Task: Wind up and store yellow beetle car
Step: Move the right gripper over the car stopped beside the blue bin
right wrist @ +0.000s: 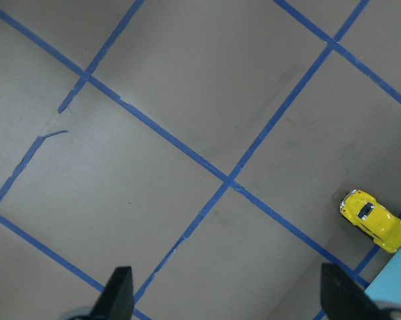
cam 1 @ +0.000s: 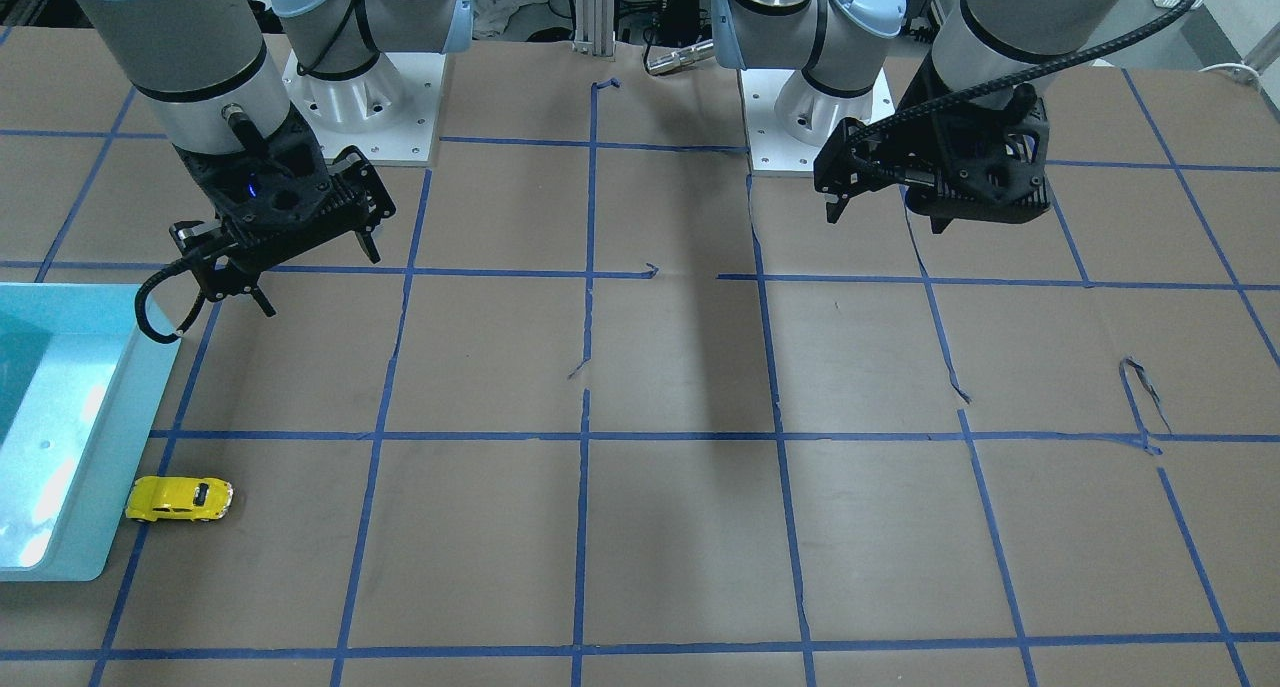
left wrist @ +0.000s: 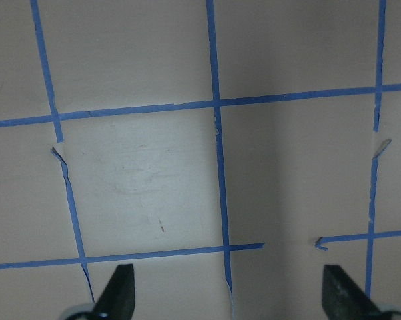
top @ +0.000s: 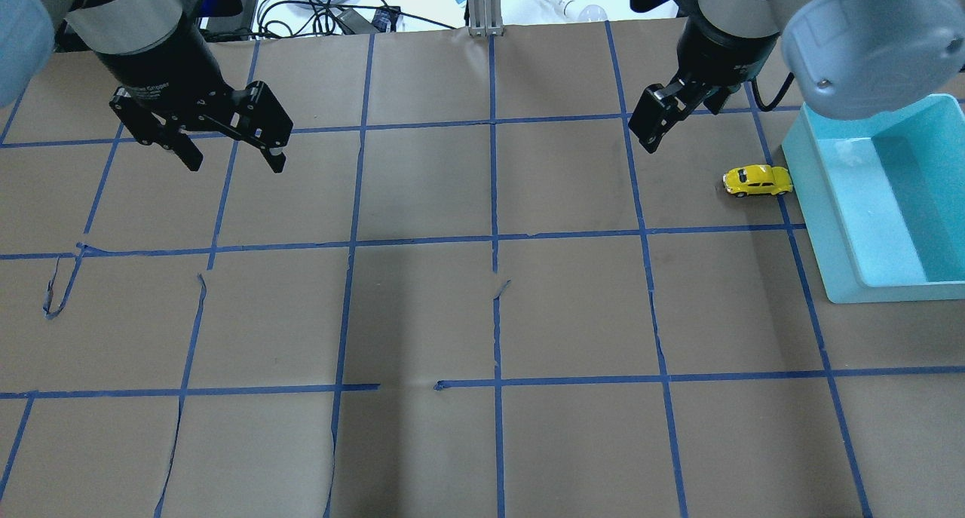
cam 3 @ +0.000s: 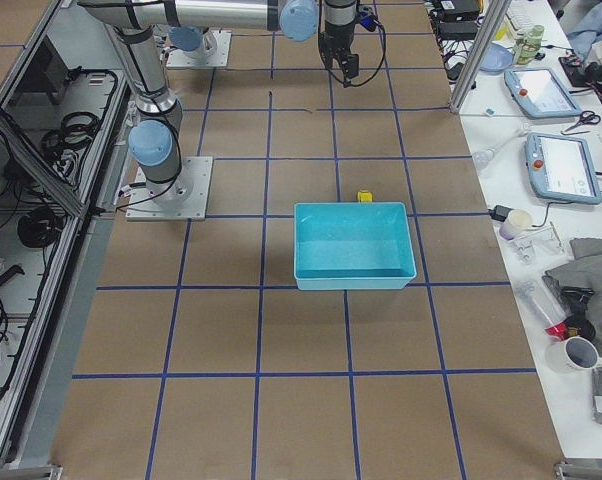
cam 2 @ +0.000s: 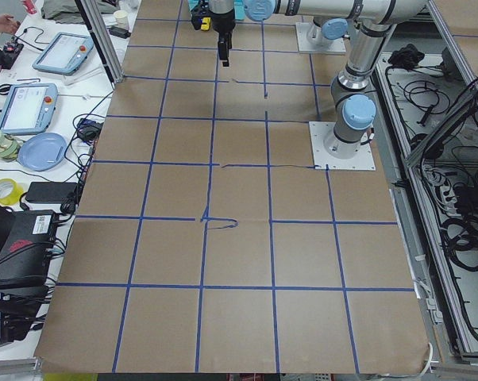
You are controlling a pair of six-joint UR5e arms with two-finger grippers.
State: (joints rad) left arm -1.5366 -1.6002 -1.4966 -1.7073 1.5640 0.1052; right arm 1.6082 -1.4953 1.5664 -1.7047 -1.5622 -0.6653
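The yellow beetle car [top: 756, 180] stands on its wheels on the brown paper, right beside the outer wall of the light-blue bin [top: 822, 224]. It also shows in the front view [cam 1: 180, 498], the right side view [cam 3: 364, 195] and the right wrist view [right wrist: 374, 220]. My right gripper [top: 652, 142] hangs open and empty above the table, to the left of the car and a little farther back in the overhead view; it also shows in the front view [cam 1: 320, 282]. My left gripper [top: 236, 163] is open and empty, far off at the table's left side.
The bin [cam 1: 90, 447] holds nothing that I can see. Blue tape lines grid the paper, with a few torn, curled ends [top: 56, 292]. Both arm bases [cam 1: 365, 97] stand at the table's robot side. Tablets and cables lie on side benches [cam 3: 556, 165].
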